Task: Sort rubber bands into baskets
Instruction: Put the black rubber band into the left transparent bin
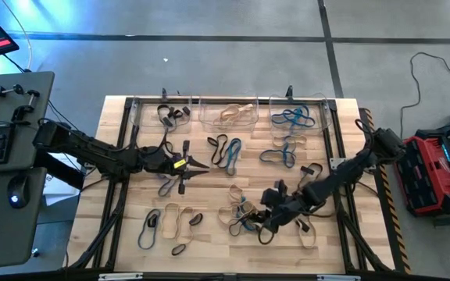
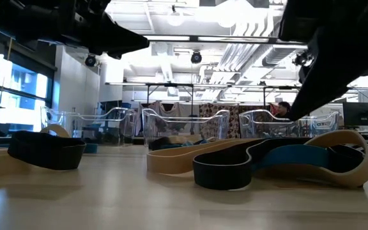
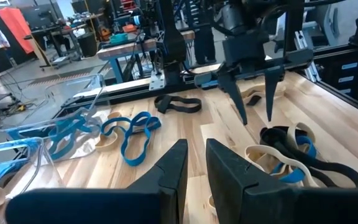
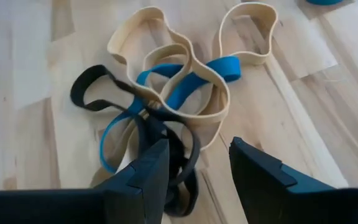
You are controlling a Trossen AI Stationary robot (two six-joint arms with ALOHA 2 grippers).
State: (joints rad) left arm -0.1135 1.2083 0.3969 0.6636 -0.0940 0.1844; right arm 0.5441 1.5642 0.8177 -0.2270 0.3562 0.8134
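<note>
Three clear baskets [image 1: 228,114], two arms, and over twenty rubber bands [image 1: 225,150] in black, tan and blue.

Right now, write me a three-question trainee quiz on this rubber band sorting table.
1. True or false: the three clear plastic baskets stand in a row along the wooden table's far edge.
2. Which colour of thin rubber band lies in the right-hand basket, seen from above? A black, B tan, C blue.
3. Fill in: the right gripper hovers with fingers apart over a tangle of tan, blue and ____ bands.

Key: 1 true. 2 C. 3 black. The left gripper, fingers apart only a narrow gap and holding nothing, waits over the table's middle.
</note>
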